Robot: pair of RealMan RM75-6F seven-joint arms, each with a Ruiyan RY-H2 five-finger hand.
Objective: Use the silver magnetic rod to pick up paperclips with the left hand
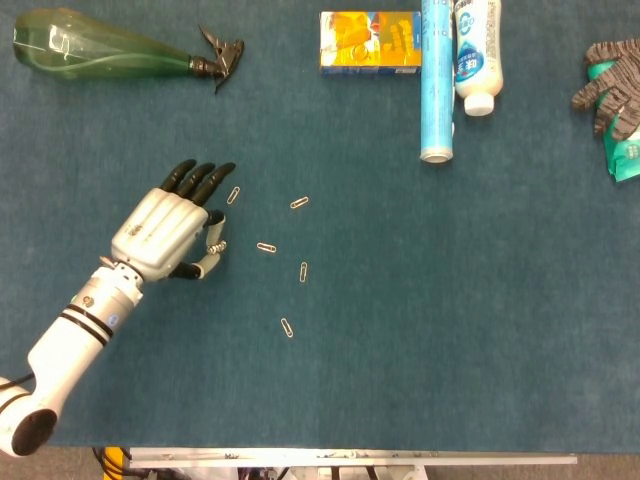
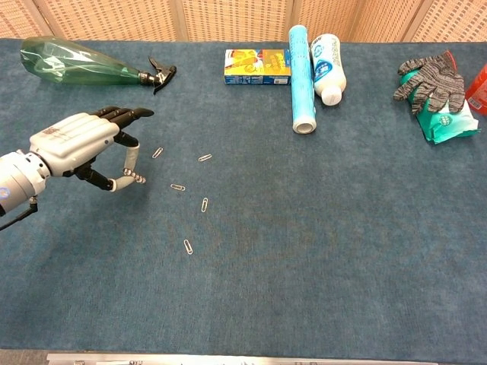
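The left robot hand (image 1: pixel 172 232) grasps the silver magnetic rod (image 2: pixel 131 161) roughly level between thumb and fingers, over the blue counter (image 1: pixel 450 320). The paperclips (image 1: pixel 266 247) lie scattered just to its right, the nearest beside its fingertips. The right robot hand is out of view. Labels on the far boxes and bottles are unreadable.

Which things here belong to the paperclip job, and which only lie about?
For the job: left hand holding the short silver magnetic rod; five small metal paperclips.

Lying about: green plastic spray bottle, orange box, blue tube, white bottle, grey knitted gloves.
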